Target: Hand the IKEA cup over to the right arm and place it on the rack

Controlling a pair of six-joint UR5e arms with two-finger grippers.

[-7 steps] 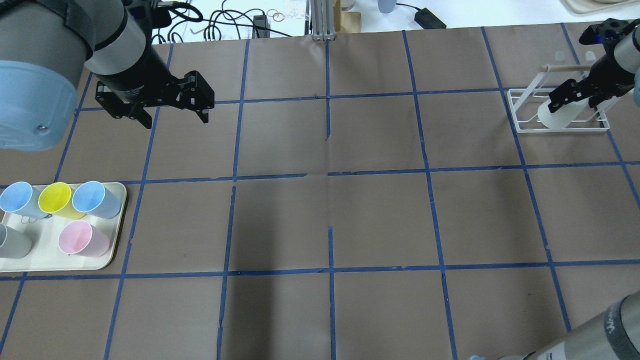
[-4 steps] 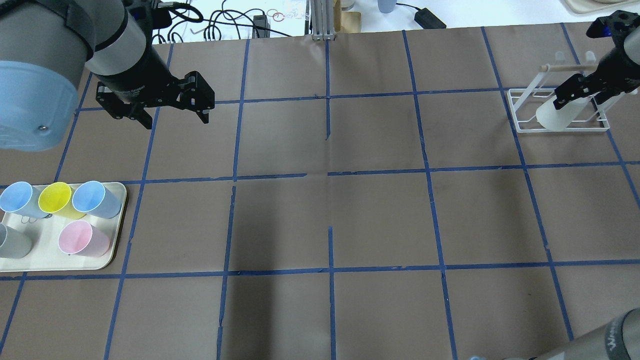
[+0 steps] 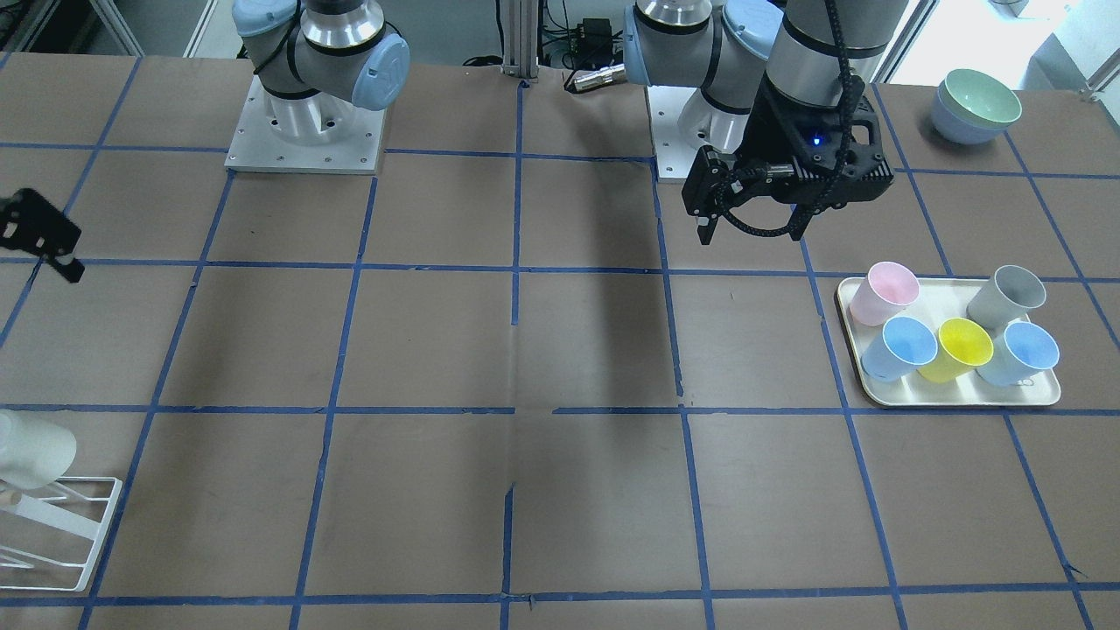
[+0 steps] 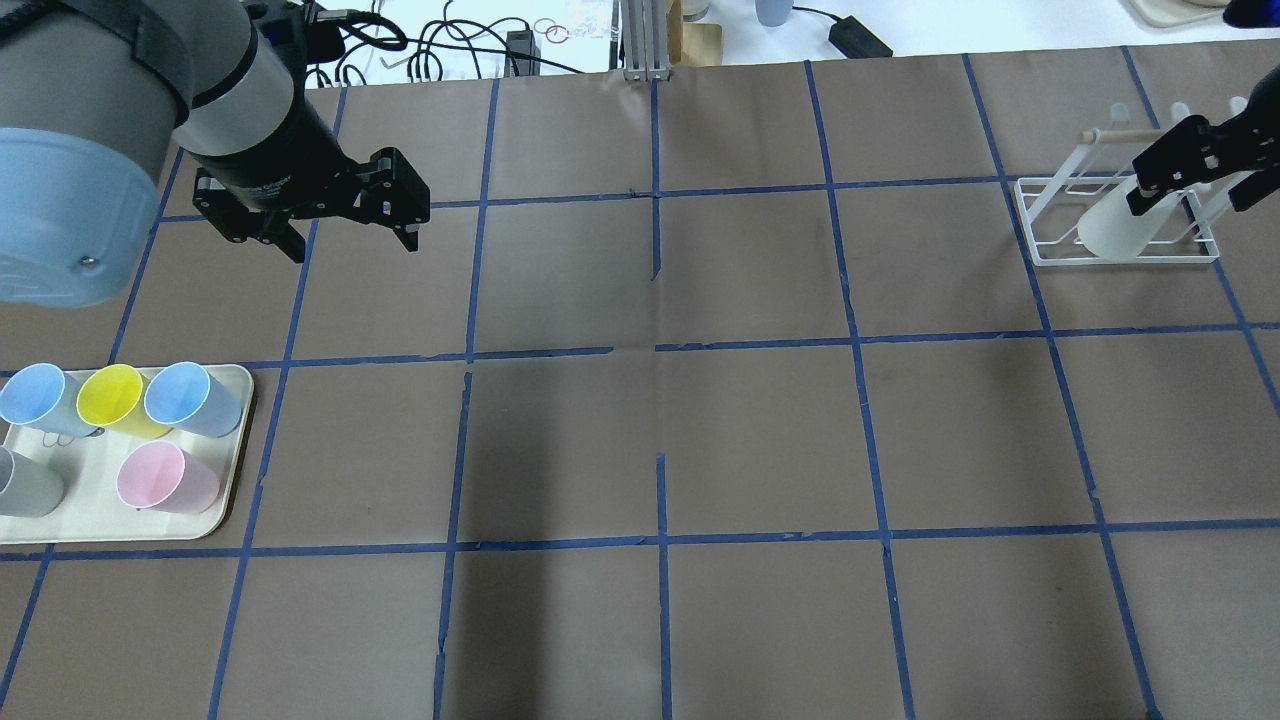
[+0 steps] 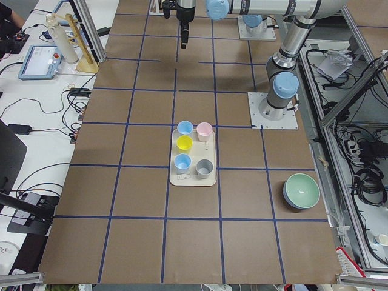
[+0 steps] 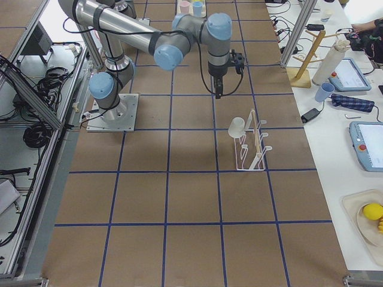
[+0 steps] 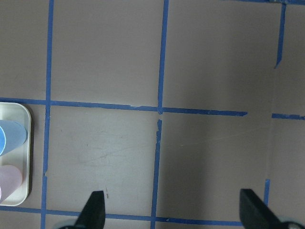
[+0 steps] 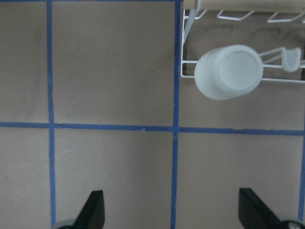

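The cream-white IKEA cup [image 4: 1108,230] hangs upside down on a slanted rod of the white wire rack [image 4: 1120,260] at the far right. It also shows in the right wrist view [image 8: 229,71], the front view [image 3: 31,451] and the right side view [image 6: 237,126]. My right gripper [image 4: 1192,200] is open and empty, raised above the cup and apart from it; the wrist view shows its fingers [image 8: 93,212] spread wide. My left gripper [image 4: 353,243] is open and empty, hovering over the far left of the table, as its wrist view [image 7: 171,214] confirms.
A cream tray [image 4: 230,500] at the near left holds two blue cups, a yellow, a pink and a grey cup. Stacked bowls [image 3: 976,105] sit beside the left arm's base. Cables and clutter lie beyond the far table edge.
My right gripper has drawn up and to the right, off the cup, which stays hanging on the rack. The left arm has barely moved.
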